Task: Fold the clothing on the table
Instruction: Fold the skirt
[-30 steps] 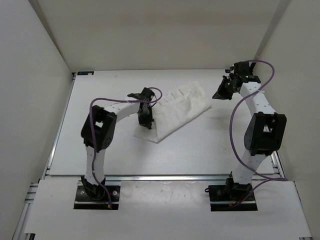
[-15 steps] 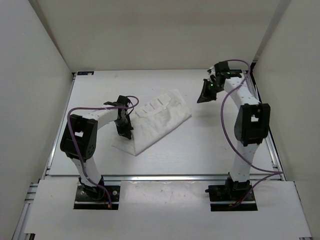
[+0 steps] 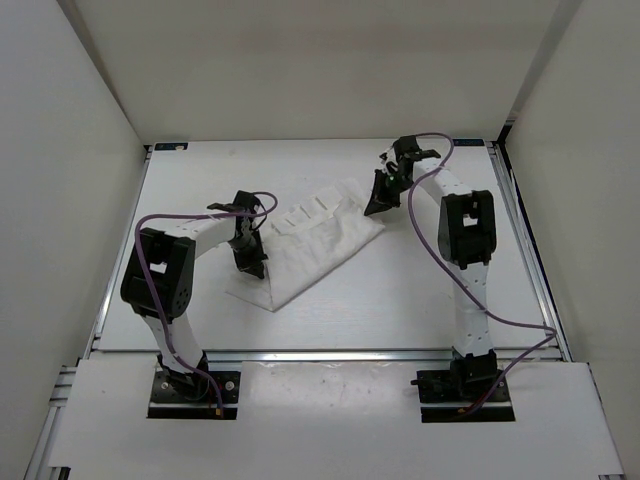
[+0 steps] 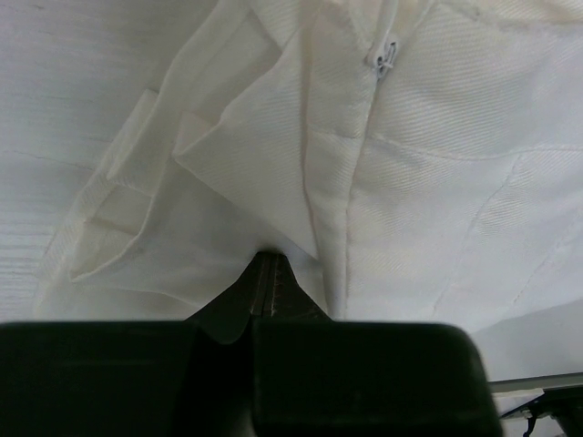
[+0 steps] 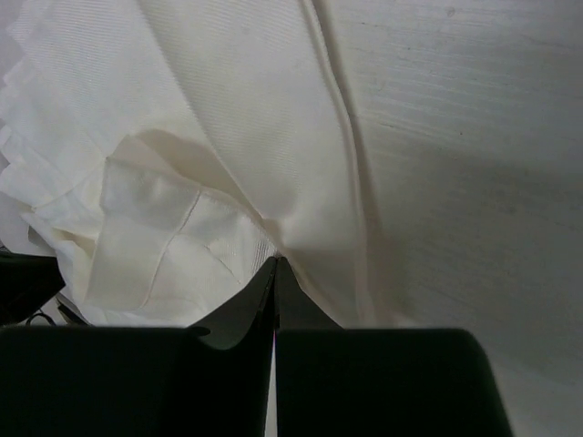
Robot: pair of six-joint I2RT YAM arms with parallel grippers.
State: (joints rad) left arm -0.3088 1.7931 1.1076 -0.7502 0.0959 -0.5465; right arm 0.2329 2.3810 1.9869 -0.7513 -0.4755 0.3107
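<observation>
Centrally on the worktop [image 3: 430, 290], a creased white garment [image 3: 315, 240] lies part-folded. The left pincer [image 3: 253, 268] is seen clamped on its near-left edge. The right pincer [image 3: 376, 207] is closed, tips at the far-right corner; whether cloth is pinched cannot be told. For a neat fold, the held edge should be carried low and laid square.
</observation>
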